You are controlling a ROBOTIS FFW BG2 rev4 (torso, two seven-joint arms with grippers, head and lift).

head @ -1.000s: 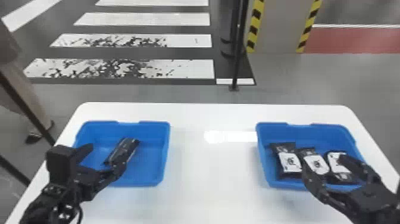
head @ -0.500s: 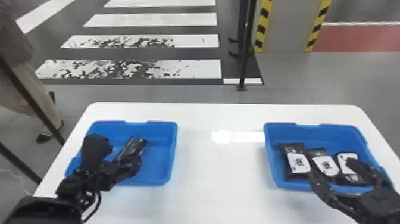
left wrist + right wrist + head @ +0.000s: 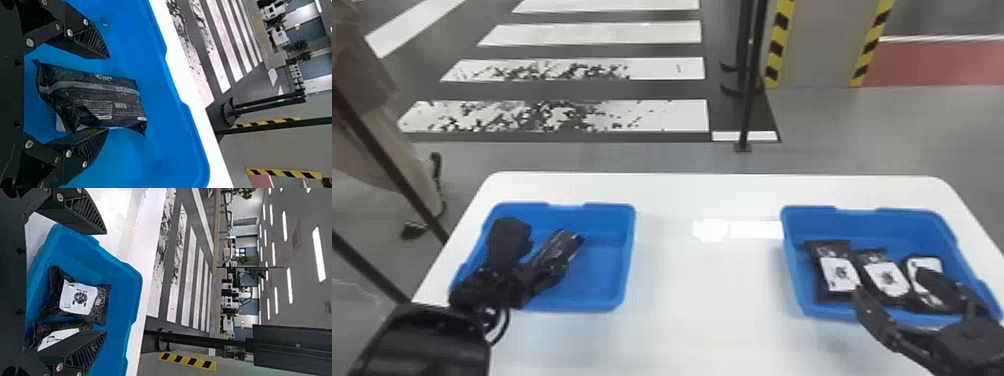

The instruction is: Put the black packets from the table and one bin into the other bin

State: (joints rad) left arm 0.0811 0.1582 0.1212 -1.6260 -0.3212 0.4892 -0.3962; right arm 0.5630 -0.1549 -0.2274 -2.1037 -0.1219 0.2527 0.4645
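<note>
Bins: two. Left bin [image 3: 604, 280]: one black packet [image 3: 98, 94] (pale edge beneath, unidentified), left gripper [image 3: 537, 250] about half open, closing about it. Right bin [image 3: 872, 220]: three black packets [image 3: 839, 275], right gripper [image 3: 889, 287] over it, jaws wide.

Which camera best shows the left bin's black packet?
The left wrist view shows the black packet large, its pale strip visible. The head view shows it partly behind the left pincer; the right wrist view shows other packets.
</note>
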